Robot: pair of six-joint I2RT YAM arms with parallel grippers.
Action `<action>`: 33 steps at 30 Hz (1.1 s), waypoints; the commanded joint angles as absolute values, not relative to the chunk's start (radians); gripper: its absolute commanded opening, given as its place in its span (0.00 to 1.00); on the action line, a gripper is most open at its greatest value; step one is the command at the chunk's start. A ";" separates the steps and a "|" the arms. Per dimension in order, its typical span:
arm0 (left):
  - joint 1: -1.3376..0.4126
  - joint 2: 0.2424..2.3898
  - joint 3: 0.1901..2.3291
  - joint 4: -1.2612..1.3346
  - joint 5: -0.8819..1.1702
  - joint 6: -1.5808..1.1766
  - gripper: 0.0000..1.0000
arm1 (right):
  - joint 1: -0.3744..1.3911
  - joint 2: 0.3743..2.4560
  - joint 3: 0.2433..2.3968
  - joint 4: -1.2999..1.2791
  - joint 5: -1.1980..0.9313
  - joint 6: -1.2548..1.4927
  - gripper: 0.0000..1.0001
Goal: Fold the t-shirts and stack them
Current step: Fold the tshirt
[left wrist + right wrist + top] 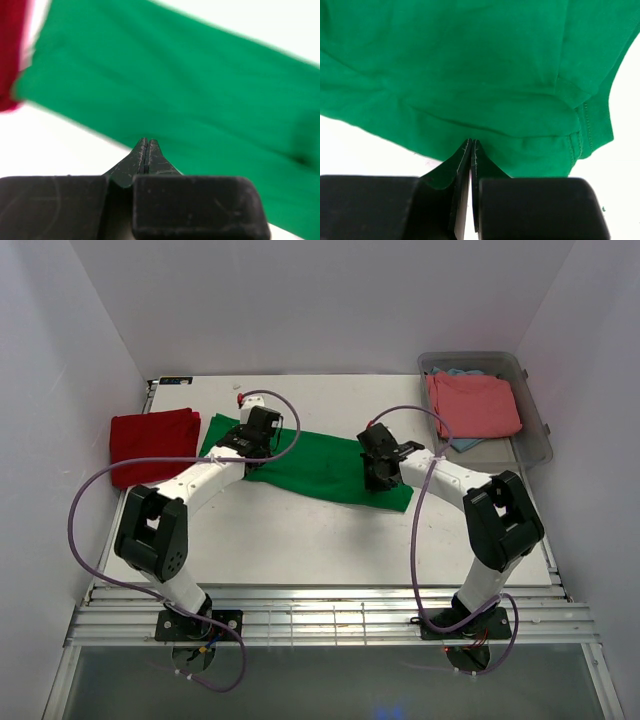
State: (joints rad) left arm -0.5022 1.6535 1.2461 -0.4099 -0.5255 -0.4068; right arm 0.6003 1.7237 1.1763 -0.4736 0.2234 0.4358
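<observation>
Starting at 9 o'clock on the white table, the deep red t-shirt lies folded into a neat rectangle, so I judge that one done and the base of the stack. Just to its right the bright green t-shirt lies flat as a long band, running from about 10 o'clock down towards 4 o'clock across the middle of the table, its left end close beside the red one. The left gripper is moving fast above that left end with its fingers pressed together. Its tips are in the air well above the cloth, and I cannot tell whether any fabric is caught between them. Further right, the right gripper is likewise closed tight at the near edge of the band, close to the stitched hem at the right end; here too a pinch on the cloth is possible but not clear. At 2 o'clock the clear plastic bin holds the salmon-pink t-shirt on top of the light blue t-shirt, both still waiting. I read this as mid-fold on the green tee. Next I need a sure grip on both near corners, then an even carry across so the band halves without skewing.
</observation>
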 commanded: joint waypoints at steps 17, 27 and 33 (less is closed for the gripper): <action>-0.270 1.845 1.169 -0.394 -0.624 -0.298 0.00 | 0.591 1.773 1.092 -0.532 0.397 0.466 0.08; -0.255 1.887 1.120 -0.373 -0.670 -0.317 0.00 | 0.578 1.778 1.109 -0.549 0.403 0.459 0.08; -0.255 1.748 1.068 -0.347 -0.649 -0.339 0.00 | 0.572 1.778 1.112 -0.554 0.400 0.456 0.08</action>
State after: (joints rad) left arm -0.2588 1.8603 1.0893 -0.3592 -0.6552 -0.3180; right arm 0.5823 1.7691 1.0969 -0.5121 0.3668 0.4599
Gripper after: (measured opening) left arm 0.016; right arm 0.078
